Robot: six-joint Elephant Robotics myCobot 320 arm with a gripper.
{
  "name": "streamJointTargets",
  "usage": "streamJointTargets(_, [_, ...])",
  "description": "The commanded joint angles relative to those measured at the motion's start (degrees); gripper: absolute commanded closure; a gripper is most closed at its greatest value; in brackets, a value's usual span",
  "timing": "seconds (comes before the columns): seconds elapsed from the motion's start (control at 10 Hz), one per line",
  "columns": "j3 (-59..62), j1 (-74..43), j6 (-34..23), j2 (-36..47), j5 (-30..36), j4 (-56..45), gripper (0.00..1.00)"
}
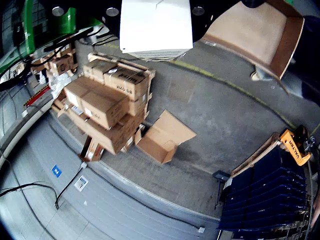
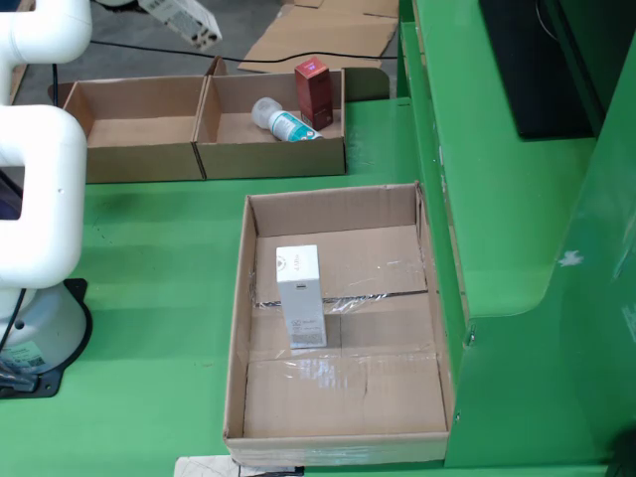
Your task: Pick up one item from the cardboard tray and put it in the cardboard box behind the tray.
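Note:
In the fixed view a large cardboard tray point(image 2: 237, 328) lies in front on the green table, with one white box point(image 2: 300, 296) standing in it. Behind it are two cardboard boxes side by side. The right one point(image 2: 273, 159) holds a red box point(image 2: 314, 92) and a white bottle with a teal label point(image 2: 283, 122). The left one point(image 2: 139, 159) is empty. My gripper point(image 2: 154, 6) is at the top left edge, above and behind the left box, and carries a small white carton point(image 2: 184, 22). In the gripper view that carton point(image 1: 156, 27) fills the top centre; the fingers are hidden.
The white arm and its base point(image 2: 35, 199) stand at the left of the table. A raised green ledge point(image 2: 497, 199) runs along the right. The gripper view looks out onto a warehouse floor with stacked cartons point(image 1: 107, 100), an open carton point(image 1: 162, 135) and blue crates point(image 1: 265, 195).

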Motion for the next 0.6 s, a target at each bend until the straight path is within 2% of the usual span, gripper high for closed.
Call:
streamJointTargets(0.0, [1.7,1.2,1.3,2.1,1.5,-1.0,1.00])
streamJointTargets(0.2, [1.8,-0.6,4.7,4.8,9.0,-10.5,1.00])
streamJointTargets(0.4, [1.7,0.9,8.6,8.1,8.8,-17.7,1.00])
streamJointTargets(0.5, [1.7,0.9,8.6,8.1,8.8,-17.7,1.00])
